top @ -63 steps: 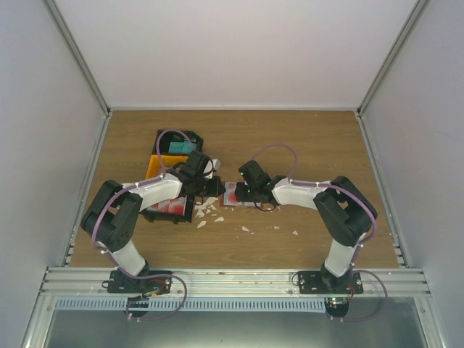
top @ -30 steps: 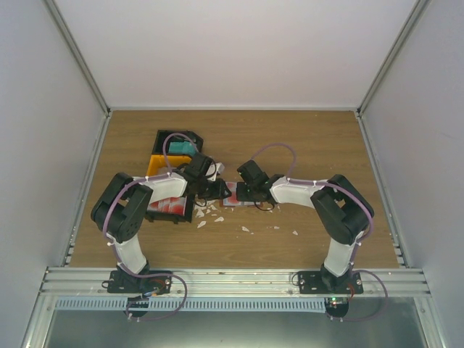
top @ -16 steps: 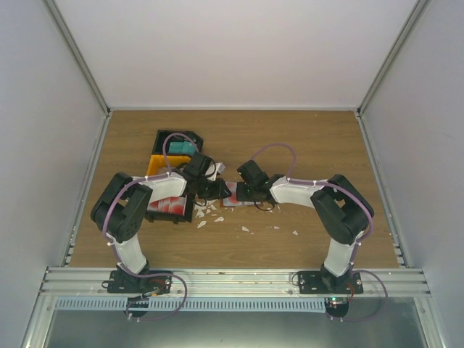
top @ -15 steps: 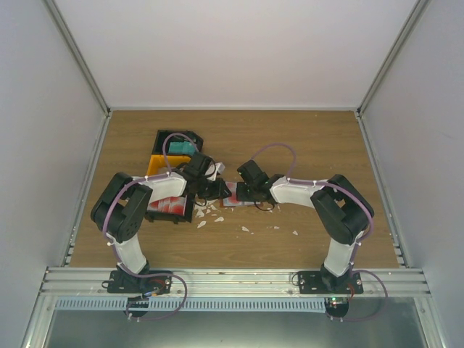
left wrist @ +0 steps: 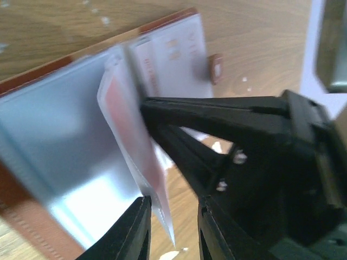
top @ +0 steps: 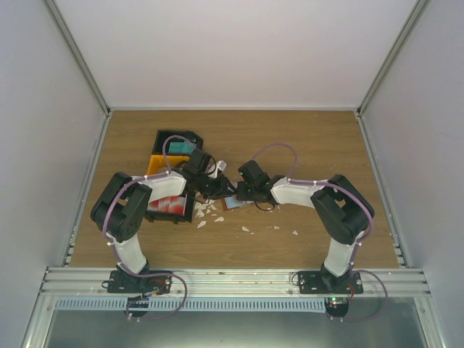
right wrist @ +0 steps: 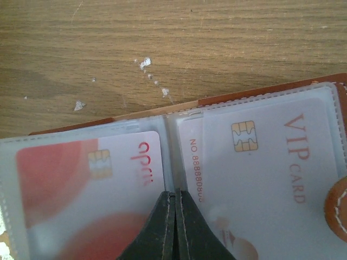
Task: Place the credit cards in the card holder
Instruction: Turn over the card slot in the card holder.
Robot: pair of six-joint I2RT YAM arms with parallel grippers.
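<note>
The card holder (right wrist: 255,93) lies open on the wood, its clear sleeves facing up. A red and white credit card (right wrist: 81,179) sits in the left sleeve and a white VIP card (right wrist: 271,151) in the right. My right gripper (right wrist: 174,192) is shut, its tips pressing on the fold between the two sleeves. In the left wrist view my left gripper (left wrist: 172,201) is open, and a raised sleeve page with a red card (left wrist: 130,119) hangs edge-on between its fingers. From above, both grippers meet over the card holder (top: 230,202).
A black-and-orange compartment tray (top: 154,165) stands left of the holder, with a teal card (top: 177,147) at its far end and red cards (top: 168,205) at its near end. Small white scraps (top: 206,214) lie scattered on the table in front.
The left gripper has edged slightly right, over the holder. The holder looks shifted a little nearer. The right arm has barely moved.
</note>
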